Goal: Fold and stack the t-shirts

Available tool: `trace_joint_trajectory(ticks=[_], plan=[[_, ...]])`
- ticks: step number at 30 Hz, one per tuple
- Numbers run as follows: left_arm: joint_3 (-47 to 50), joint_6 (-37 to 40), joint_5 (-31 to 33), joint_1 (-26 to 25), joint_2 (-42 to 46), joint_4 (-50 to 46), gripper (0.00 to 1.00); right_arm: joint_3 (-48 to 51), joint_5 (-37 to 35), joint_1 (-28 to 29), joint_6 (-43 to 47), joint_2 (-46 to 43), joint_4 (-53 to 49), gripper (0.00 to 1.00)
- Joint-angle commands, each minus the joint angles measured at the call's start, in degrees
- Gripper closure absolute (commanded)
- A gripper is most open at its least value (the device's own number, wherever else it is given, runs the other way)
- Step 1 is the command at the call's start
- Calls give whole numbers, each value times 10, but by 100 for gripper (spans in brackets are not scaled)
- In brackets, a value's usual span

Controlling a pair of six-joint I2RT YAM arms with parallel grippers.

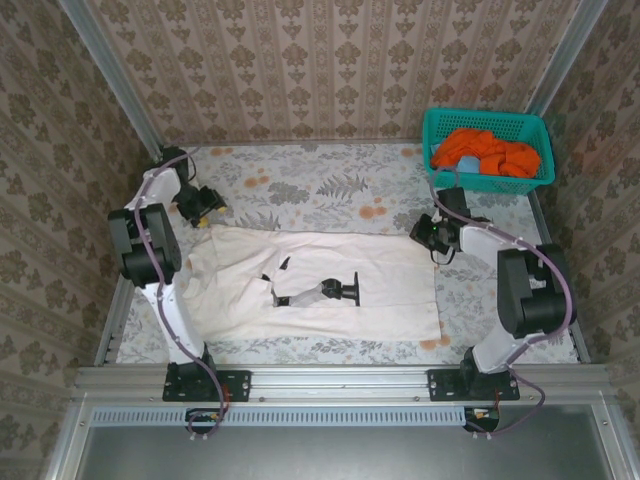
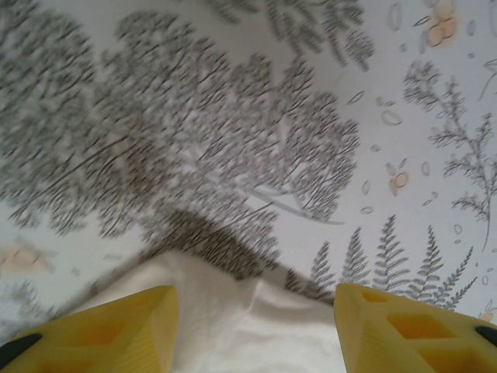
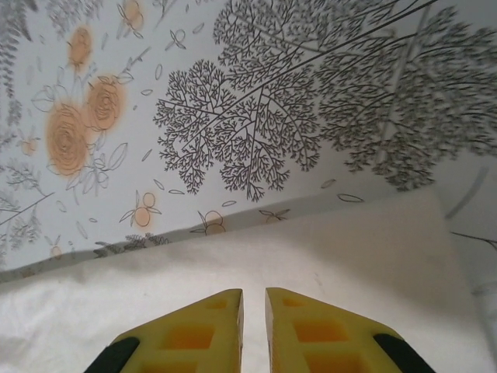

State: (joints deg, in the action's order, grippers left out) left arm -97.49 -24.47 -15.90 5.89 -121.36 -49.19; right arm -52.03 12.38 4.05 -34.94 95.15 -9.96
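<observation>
Top view of the fold-and-stack task, with a cream-white t-shirt (image 1: pixel 385 265) spread flat across the middle of the floral-print table (image 1: pixel 320 180), black printed marks facing up, long axis running left to right. Further orange t-shirts (image 1: pixel 490 152) heaped in the teal lattice basket (image 1: pixel 485 115) at the far right corner, well apart from the spread one. Left gripper (image 1: pixel 200 212) poised at the far left corner of the cream-white shirt; in the left wrist view (image 2: pixel 255 299), fingers standing wide apart, straddling a rumpled cloth corner (image 2: pixel 233 334) with nothing between them. Right gripper (image 1: pixel 425 235) poised at the far right corner; in the right wrist view (image 3: pixel 253 294), fingers drawn almost together, only a thin slit left, just over the straight far hem (image 3: pixel 155 295), no cloth visibly pinched. Judged step: flattening done, first fold about to start, stacking not yet begun. Next move, by this reading: reopening the right fingers, lowering both pairs onto the far edge, closing on the cloth, then carrying that edge evenly toward the near edge. Main hazards: one corner slipping free, or uneven travel leaving a skewed crease.
</observation>
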Motion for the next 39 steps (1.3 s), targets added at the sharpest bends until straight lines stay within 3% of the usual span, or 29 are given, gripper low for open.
trace_joint_trajectory(ticks=[1,5,12,15,21,24,30,37,39], plan=[[-30,37,12,-4,-19,-52,49,-41,5,5,-13,34,-42,83],[-30,42,17,-4,-26,-54,53,-60,3,9,-16,52,-60,84],[10,65,41,-5,0,-58,49,-63,-15,10,-19,60,-68,82],[26,67,17,-3,0,-36,52,-69,-21,10,-25,71,-69,81],[4,63,-6,-3,-27,-23,66,-71,-34,0,-47,80,-75,79],[-8,63,8,-1,-34,-25,82,-67,-36,-4,-52,82,-75,79],[-6,51,54,16,-28,-8,100,-73,-60,-12,-62,88,-97,79],[19,35,147,21,-16,31,100,-71,-57,-27,-81,93,-95,78],[17,29,171,21,-18,34,93,-72,-55,-28,-81,95,-92,78]])
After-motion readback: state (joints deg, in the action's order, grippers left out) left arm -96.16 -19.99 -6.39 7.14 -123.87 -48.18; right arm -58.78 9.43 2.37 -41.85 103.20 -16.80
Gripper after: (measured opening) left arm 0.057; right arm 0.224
